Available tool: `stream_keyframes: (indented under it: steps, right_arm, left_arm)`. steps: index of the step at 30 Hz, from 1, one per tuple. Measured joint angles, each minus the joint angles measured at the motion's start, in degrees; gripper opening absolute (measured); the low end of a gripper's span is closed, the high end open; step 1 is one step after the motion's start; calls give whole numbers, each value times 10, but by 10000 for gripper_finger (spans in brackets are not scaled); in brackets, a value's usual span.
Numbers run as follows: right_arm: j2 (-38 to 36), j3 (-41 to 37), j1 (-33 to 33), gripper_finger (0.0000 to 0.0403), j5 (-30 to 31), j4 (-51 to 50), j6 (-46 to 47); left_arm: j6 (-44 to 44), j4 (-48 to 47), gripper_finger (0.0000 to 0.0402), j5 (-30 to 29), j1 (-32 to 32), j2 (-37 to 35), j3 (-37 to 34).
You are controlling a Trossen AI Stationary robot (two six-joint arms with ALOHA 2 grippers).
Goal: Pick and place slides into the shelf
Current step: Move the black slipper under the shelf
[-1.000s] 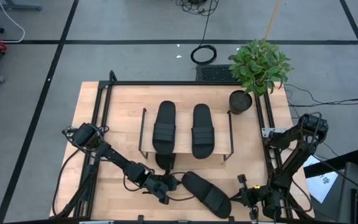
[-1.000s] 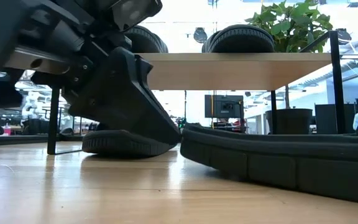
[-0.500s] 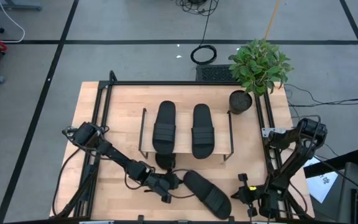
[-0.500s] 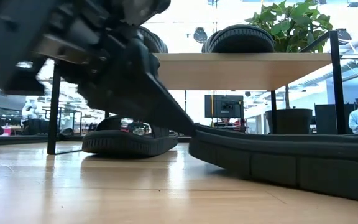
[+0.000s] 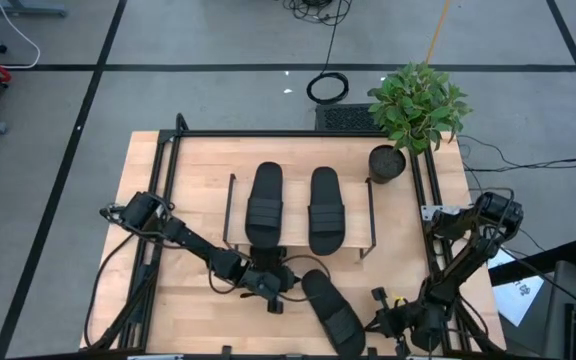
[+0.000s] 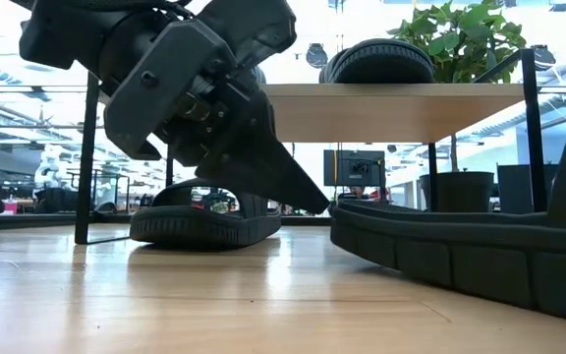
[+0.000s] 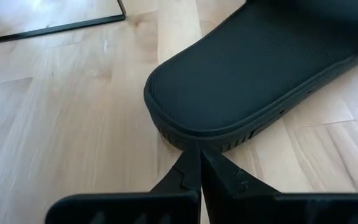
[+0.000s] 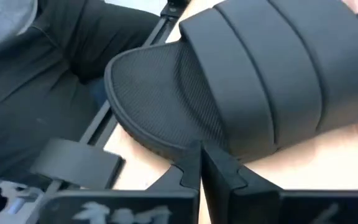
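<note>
The loose slide (image 5: 332,312) lies in front of the shelf (image 5: 301,250), pinched between 2 closed grippers: left gripper (image 5: 286,287) and right gripper (image 5: 376,322), fingertips touching opposite ends.

high: straight down | low: table-level, very close | wrists: close | all share front slide (image 5: 333,312)

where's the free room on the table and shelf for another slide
Bare tabletop lies left of the shelf, and right of it below the plant pot. The shelf top holds two slides already. The front centre is crowded: left gripper, right gripper, loose slide.
</note>
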Motion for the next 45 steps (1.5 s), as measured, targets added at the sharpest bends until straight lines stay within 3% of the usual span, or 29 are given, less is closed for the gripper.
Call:
stream_keyframes:
  steps: [17,24,35,42,45]
  right_arm:
    - [1,0,-55,0,-57,40,-44]
    - [33,0,-92,0,-108,129,-110]
    - [49,0,-119,0,-110,152,-134]
    - [50,0,-130,0,-109,198,-169]
    - [49,0,-134,0,-109,203,-171]
  left_arm:
    - [-9,0,0,2,0,0,0]
    - [-9,7,1,2,0,0,0]
    - [-13,11,1,0,3,0,0]
    - [-12,57,0,24,26,38,3]
    - [3,69,0,1,26,51,3]
